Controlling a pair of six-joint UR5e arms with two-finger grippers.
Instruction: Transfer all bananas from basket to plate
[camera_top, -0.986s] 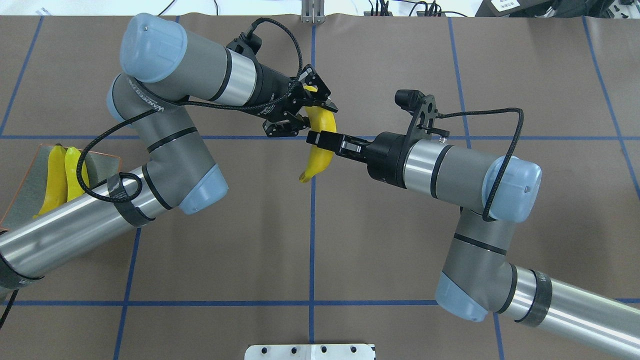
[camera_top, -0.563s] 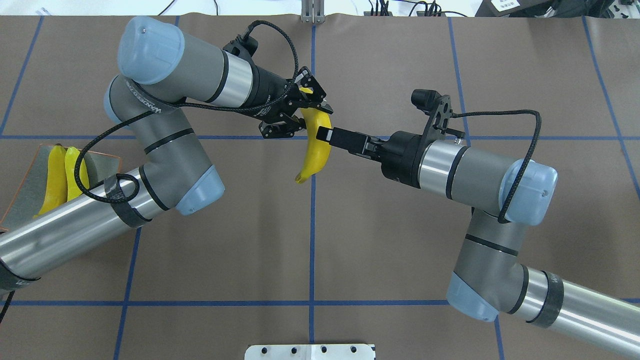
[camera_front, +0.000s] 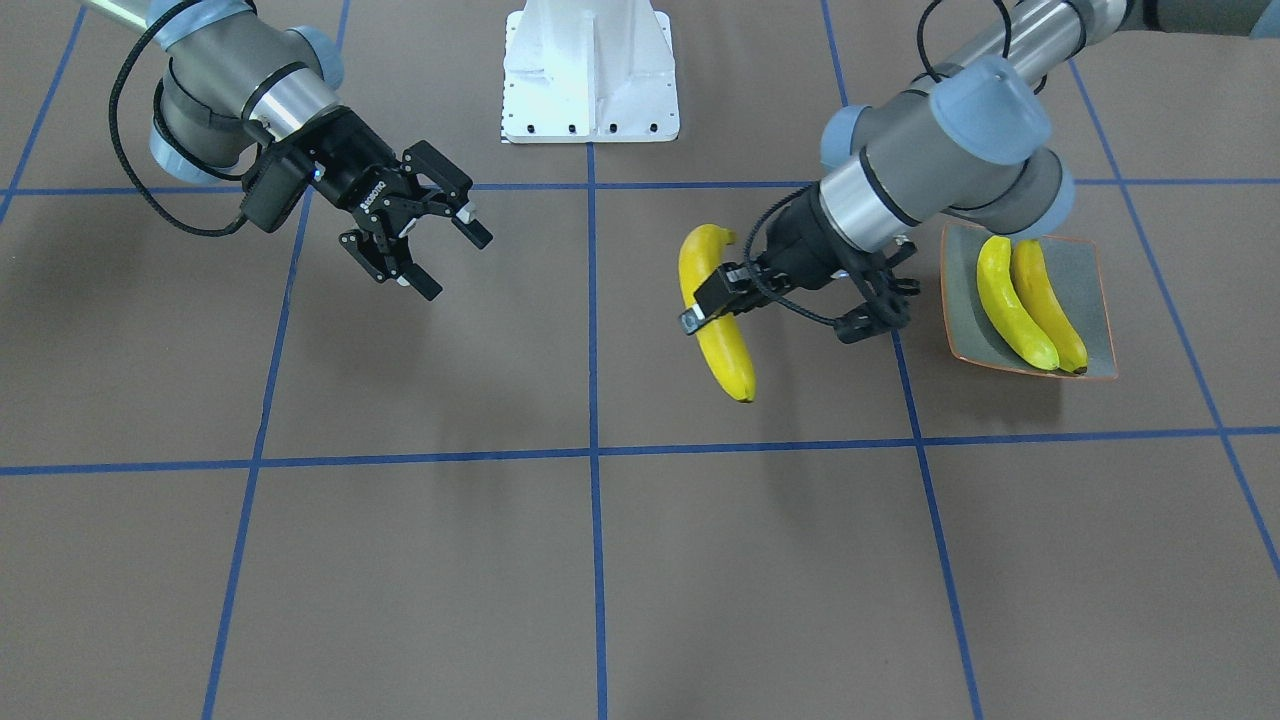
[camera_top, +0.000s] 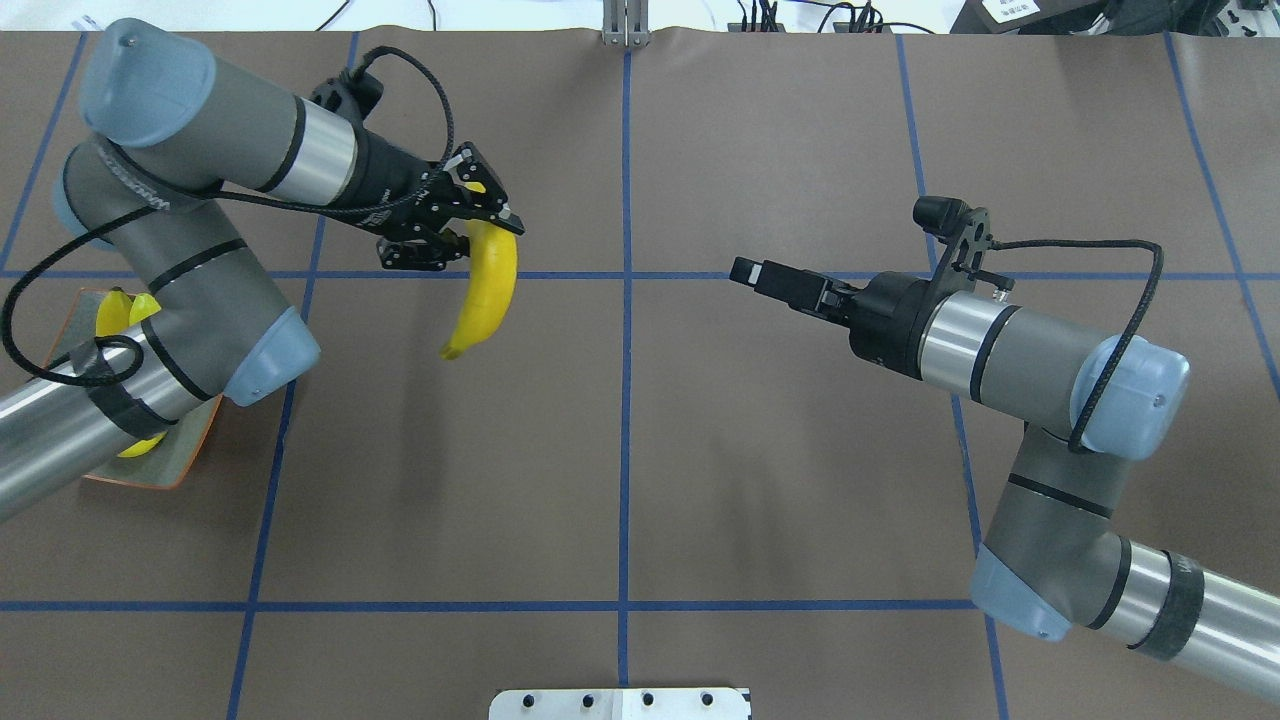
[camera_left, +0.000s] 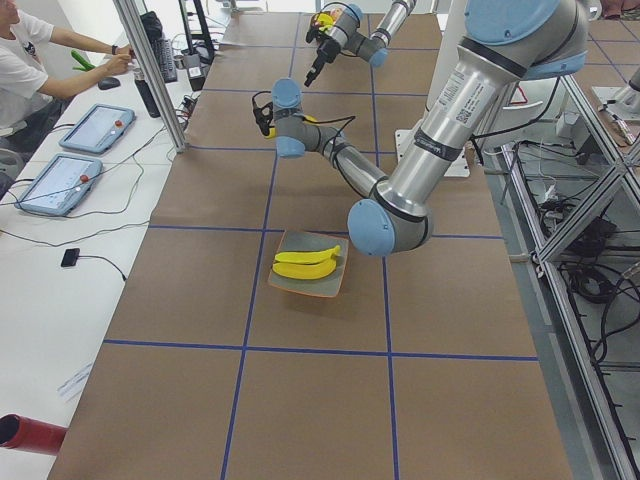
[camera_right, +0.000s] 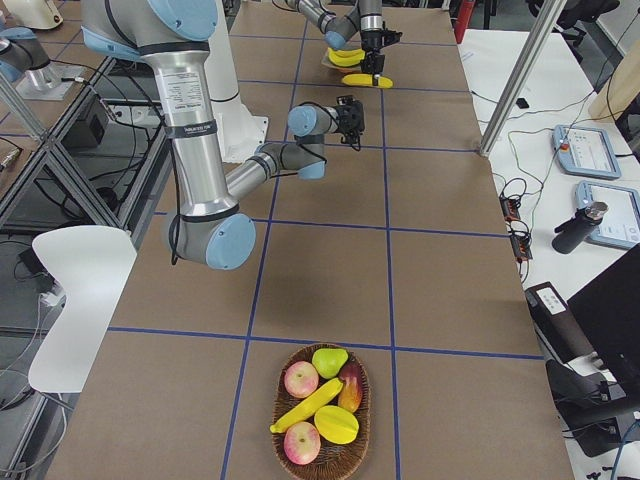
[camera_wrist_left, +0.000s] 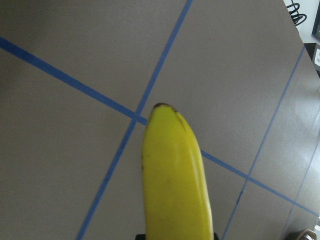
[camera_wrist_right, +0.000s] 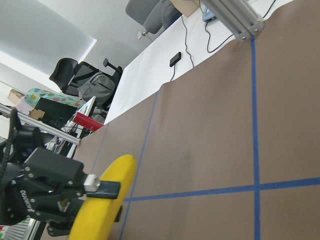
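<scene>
Grey-green plate (camera_front: 1085, 285): set at the left end of the counter (camera_top: 640, 450); two bananas (camera_front: 1012, 305) are laid on it side by side.
Carried banana (camera_top: 487, 290): held in the air near the plate, gripped around its middle with an end sticking out on each side of the left jaws.
Left jaws: clenched on the carried banana.
Right jaws: released and empty, well apart from it.
Basket (camera_right: 367, 415): one banana (camera_right: 305, 405) is left inside.
Progress: judged about half done; one to be set down, one to be fetched.

- A brown table (camera_top: 760, 480) with blue lines (camera_top: 624, 450) in big squares.
- A white desk (camera_left: 40, 270) beside it, with two tablets (camera_left: 97, 127).
- A white chair (camera_right: 78, 262).
</scene>
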